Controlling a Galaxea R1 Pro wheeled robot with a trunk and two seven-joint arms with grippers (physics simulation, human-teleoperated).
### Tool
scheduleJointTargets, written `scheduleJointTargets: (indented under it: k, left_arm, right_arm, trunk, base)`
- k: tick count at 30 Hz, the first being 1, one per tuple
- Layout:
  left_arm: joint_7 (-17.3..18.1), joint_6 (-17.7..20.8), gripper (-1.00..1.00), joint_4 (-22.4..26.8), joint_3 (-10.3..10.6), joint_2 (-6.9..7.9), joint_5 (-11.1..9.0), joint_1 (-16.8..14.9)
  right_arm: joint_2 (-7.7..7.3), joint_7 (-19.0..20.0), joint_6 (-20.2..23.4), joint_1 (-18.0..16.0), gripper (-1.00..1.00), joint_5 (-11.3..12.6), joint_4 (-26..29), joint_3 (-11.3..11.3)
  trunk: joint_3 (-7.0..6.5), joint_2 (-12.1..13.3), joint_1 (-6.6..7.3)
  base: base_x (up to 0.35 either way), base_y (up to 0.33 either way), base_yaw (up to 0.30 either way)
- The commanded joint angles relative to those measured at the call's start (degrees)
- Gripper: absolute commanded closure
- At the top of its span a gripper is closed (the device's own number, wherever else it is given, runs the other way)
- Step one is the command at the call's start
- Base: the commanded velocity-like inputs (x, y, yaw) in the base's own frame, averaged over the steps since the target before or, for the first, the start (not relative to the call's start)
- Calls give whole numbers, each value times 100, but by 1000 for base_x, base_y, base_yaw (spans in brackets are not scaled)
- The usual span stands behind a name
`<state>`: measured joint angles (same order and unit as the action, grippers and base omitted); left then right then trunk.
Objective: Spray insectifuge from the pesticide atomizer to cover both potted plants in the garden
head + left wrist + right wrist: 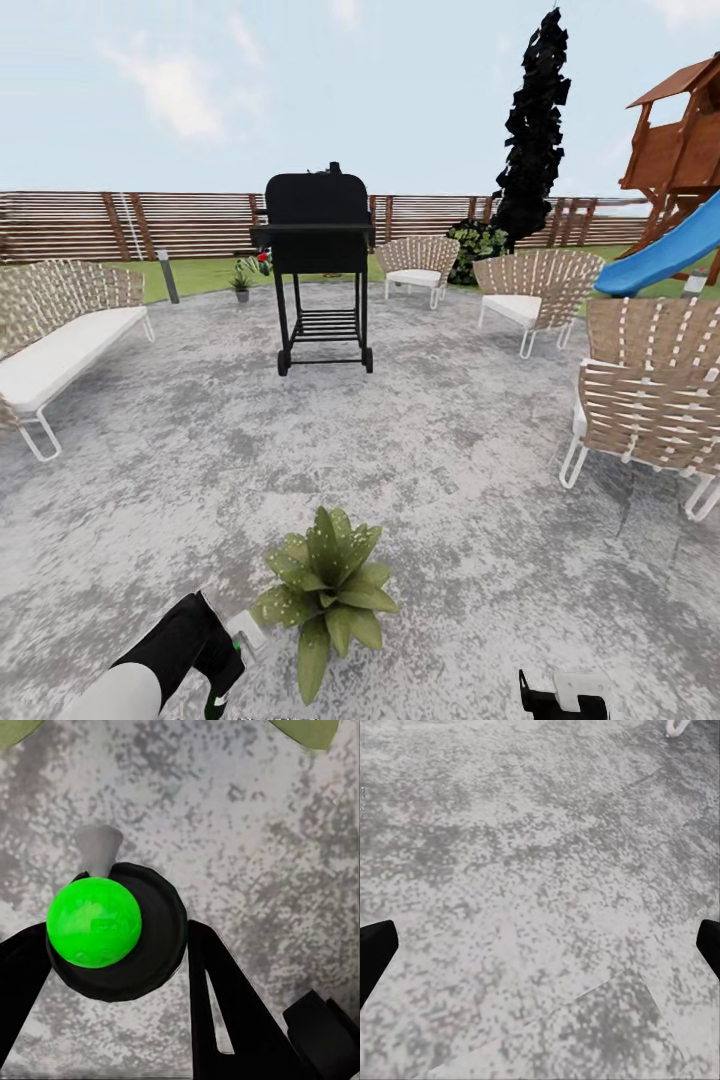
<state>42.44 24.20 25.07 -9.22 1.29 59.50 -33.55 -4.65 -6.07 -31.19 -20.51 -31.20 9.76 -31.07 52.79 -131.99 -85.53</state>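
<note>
Low in the head view, a potted plant [325,585] with broad green leaves stands on the grey paving, and whitish specks of insectifuge [288,598] dot its left leaves. Just left of it, my left gripper [226,662] is shut on the pesticide atomizer [243,634], whose pale nozzle points toward the plant. In the left wrist view the atomizer's bright green top [94,920] and black cap sit between the fingers [225,1005] of my left gripper [116,937]. My right gripper [560,695] hangs open over bare paving, fingers [375,952] wide apart around the gripper's middle [540,945].
A black grill [318,265] stands mid-paving ahead, with another small potted plant [240,284] beside it. A white bench [60,350] is at left and woven chairs [650,400] at right. A slat fence [150,225] and a blue slide [665,255] lie behind.
</note>
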Motion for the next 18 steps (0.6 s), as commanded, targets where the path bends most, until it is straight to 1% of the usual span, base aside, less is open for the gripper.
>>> scheduleJointTargets:
  k: [1,5,9,12,18]
  left_arm:
    - [36,31,100,8,-36,-6,29,-3]
    - [34,32,100,6,-16,-14,35,-3]
    - [27,32,100,8,6,-14,43,-3]
    - [27,32,100,8,8,-14,45,-3]
    - [27,32,100,7,17,-14,52,-3]
  right_arm:
    - [-1,-36,-19,-5,-100,-62,-10,-22]
    - [-1,-35,-19,-5,-100,-62,-10,-22]
    - [-1,-34,-19,-5,-100,-62,-10,-22]
    - [-1,-35,-19,-5,-100,-62,-10,-22]
    - [-1,-35,-19,-5,-100,-62,-10,-22]
  trunk:
    - [5,-2,1]
    - [5,-2,1]
    - [5,-2,1]
    - [5,-2,1]
    - [5,-2,1]
  base:
    - [0,0,272]
    - [33,-33,250]
    - [137,-205,44]
    - [39,-256,3]
    - [-169,-233,11]
